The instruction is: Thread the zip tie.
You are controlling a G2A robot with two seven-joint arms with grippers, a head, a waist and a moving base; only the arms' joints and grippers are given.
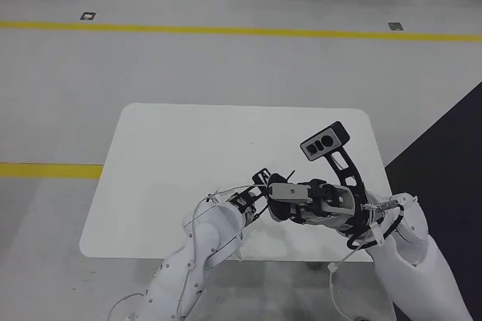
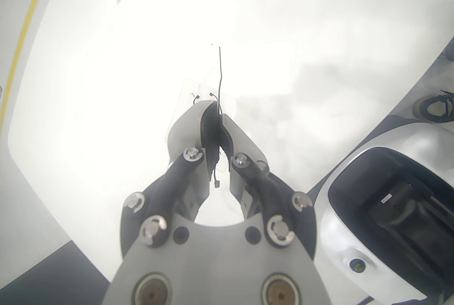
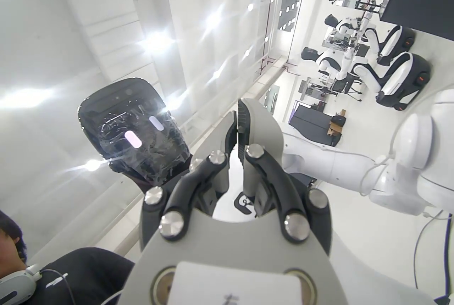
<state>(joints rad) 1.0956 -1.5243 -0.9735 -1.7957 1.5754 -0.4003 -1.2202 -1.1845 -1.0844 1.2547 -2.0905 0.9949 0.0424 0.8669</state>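
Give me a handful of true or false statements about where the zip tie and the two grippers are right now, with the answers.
1. The left gripper is shut on the zip tie. True.
2. The zip tie lies loose on the table. False: it is clamped in the left gripper, with its thin tail sticking out beyond it.
3. The right gripper is wide open. False: it is shut.
4. The right gripper points sideways toward the left gripper. True.
5. The two grippers are at opposite ends of the table. False: in the top view they are close together above its near half.
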